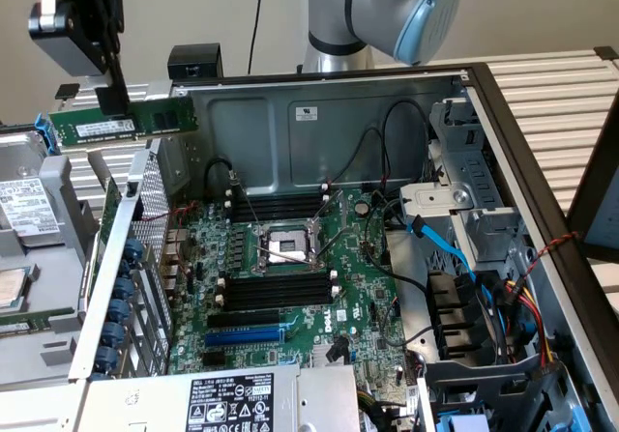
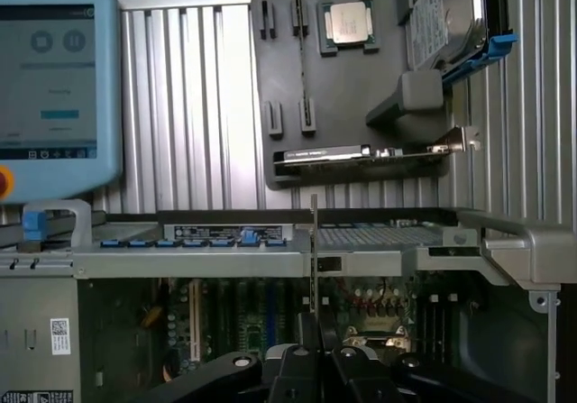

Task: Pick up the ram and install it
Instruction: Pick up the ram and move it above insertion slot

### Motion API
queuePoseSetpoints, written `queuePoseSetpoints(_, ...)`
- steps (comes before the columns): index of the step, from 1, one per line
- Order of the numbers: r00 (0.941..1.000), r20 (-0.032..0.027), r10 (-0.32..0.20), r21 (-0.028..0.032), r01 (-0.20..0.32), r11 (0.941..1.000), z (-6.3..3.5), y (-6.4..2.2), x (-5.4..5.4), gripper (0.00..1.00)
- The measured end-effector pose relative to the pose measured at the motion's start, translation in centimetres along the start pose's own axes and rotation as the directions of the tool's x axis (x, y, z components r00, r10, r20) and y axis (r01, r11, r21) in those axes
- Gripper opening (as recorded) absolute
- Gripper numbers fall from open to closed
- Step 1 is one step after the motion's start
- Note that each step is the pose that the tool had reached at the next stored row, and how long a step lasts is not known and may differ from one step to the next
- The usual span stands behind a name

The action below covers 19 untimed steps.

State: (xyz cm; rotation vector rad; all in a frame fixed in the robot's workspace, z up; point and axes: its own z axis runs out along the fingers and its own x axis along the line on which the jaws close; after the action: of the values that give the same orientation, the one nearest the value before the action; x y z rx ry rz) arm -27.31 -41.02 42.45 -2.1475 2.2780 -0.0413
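The gripper (image 1: 116,96) is clenched on the ram (image 1: 124,123), pinching the green stick near its middle from above. The ram hangs level in the air at the exterior view's left, over the outer wall of the open case (image 1: 319,113) and well clear of the motherboard (image 1: 363,302) below. Down on the board, the CPU socket (image 1: 282,246) sits between two banks of black memory slots (image 1: 280,292), with a blue slot (image 1: 247,335) just past the nearer bank. The case rests on a slatted metal surface (image 1: 551,89). In the wrist view the ram (image 2: 313,250) shows edge-on as a thin line rising out of the gripper (image 2: 315,356), crossing the case's rim (image 2: 225,261). Beyond it lies a dark tray (image 2: 347,96) holding a CPU (image 2: 348,22) and a card (image 2: 329,154) set on edge, with a hard drive (image 2: 451,15) beside it and a pendant screen (image 2: 54,87) off to the other side.
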Motion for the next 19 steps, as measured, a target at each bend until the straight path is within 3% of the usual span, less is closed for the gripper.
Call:
queuePoseSetpoints(2,1.0,-0.0001,0.001,0.0004,-0.001,1.0,0.02,-0.37,-0.1,0.12)
queuePoseSetpoints(8,1.0,0.0014,0.004,0.0221,-0.004,0.9997,0.31,-1.66,-0.3,0.12)
queuePoseSetpoints(12,1.0,0.002,0.004,0.0323,-0.004,0.9995,0.48,-2.84,-0.5,0.12)
queuePoseSetpoints(19,1.0,0.0024,0.005,0.0352,-0.005,0.9994,1.1,-5.13,-1.0,0.12)
